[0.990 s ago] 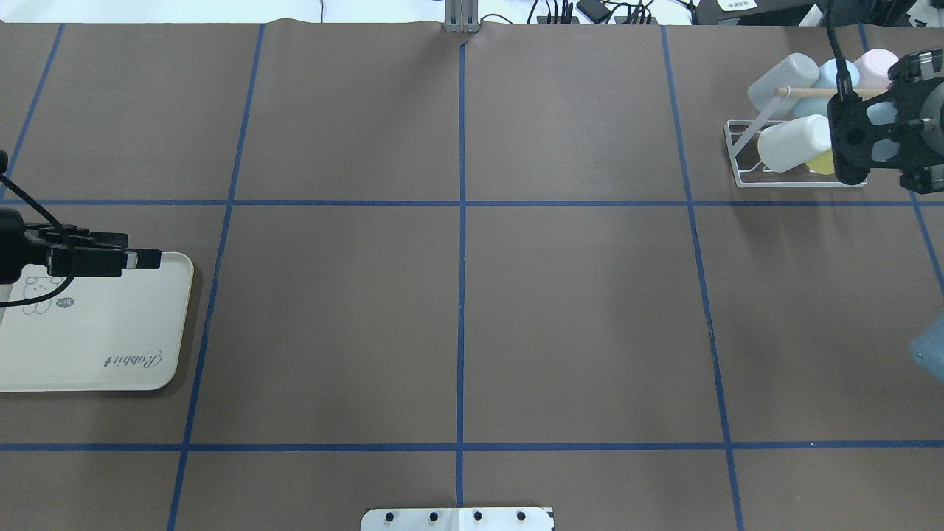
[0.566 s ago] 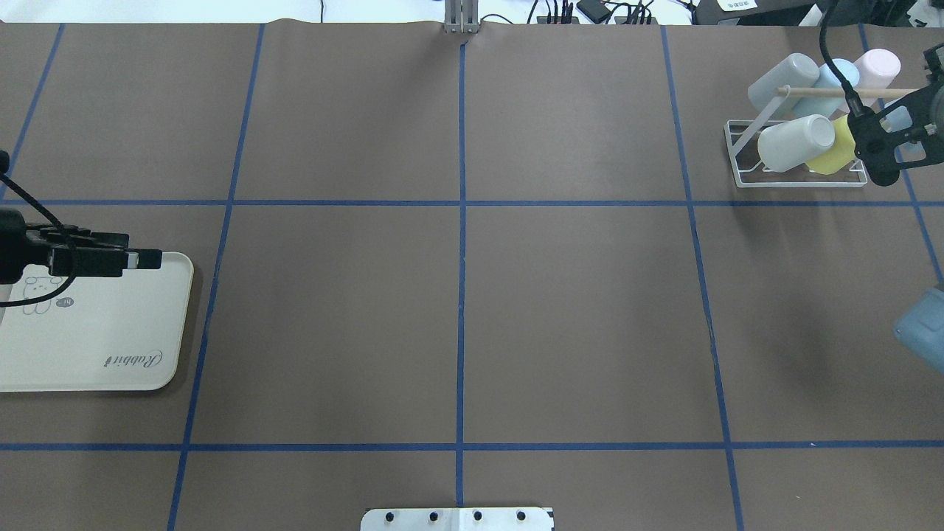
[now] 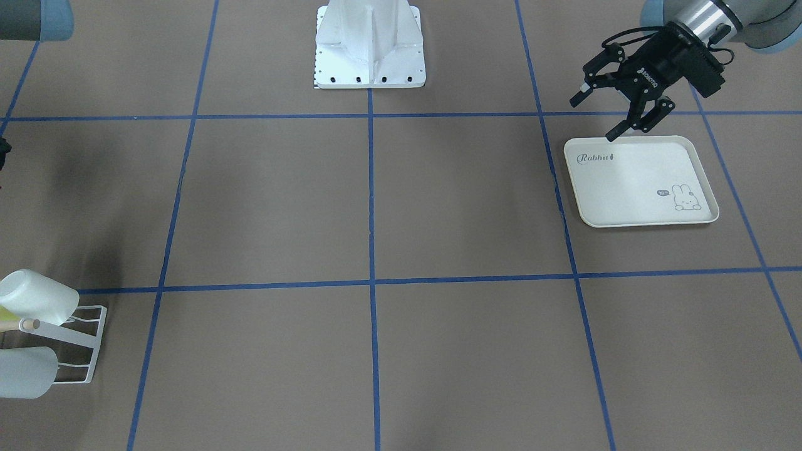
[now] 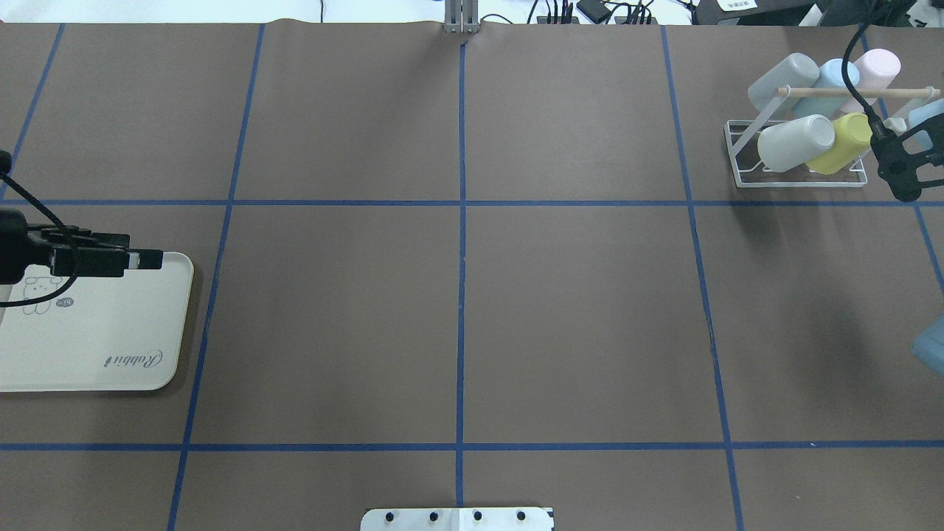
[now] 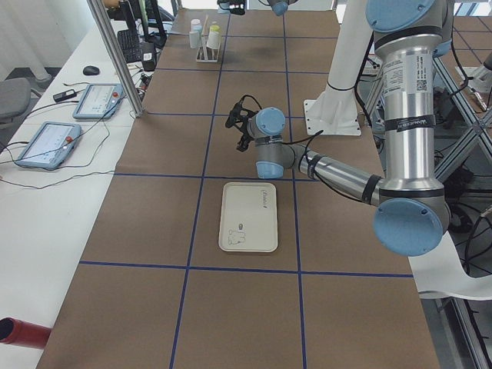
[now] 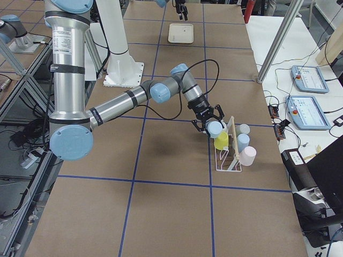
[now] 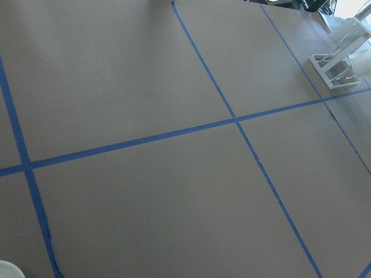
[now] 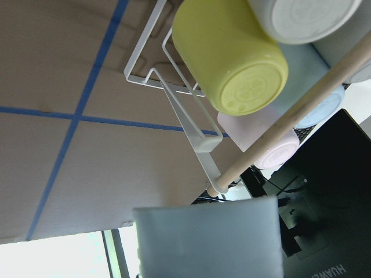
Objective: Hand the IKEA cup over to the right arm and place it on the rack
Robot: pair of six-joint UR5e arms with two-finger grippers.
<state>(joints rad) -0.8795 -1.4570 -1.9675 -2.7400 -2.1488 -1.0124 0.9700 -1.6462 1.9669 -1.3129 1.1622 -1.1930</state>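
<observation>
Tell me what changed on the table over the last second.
The right gripper, holding a pale blue plastic cup, slid toward the overhead view's right, from above the white wire rack to beside its end, uncovering the yellow plastic cup there. Nothing was grasped or let go. The left gripper, open above the cream rabbit tray, and the racked cups stayed put.

overhead: rear, looking down | front: opposite, steep | shared: rack (image 4: 800, 184)
</observation>
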